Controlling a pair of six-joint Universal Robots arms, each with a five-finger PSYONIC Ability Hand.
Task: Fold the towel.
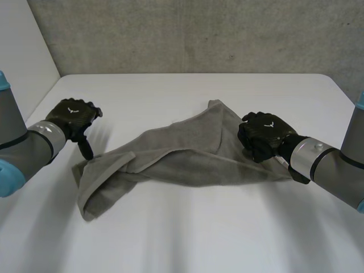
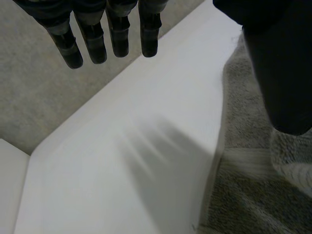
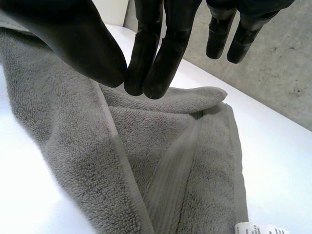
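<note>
Clearly the folding proper has not begun: the towel lies rumpled and twisted across the middle of the white desk, with one bunched end toward the left hand and the other end under the right hand. From where I stand this looks like the spreading-out step, getting the cloth flat before any fold is made.

The right hand's thumb and two fingers are closed together above the towel's right end, holding nothing, while its other fingers are straight and clear of the cloth. A white label shows on the hem nearby.

The left hand holds nothing. Its fingers are straight and apart above bare desk, and its thumb hangs down at the towel's left corner; whether it touches I cannot tell.

Next, I'd judge, the left hand needs to take hold of that corner and the right hand of the other end so both hands can draw the cloth taut and lay it flat.
</note>
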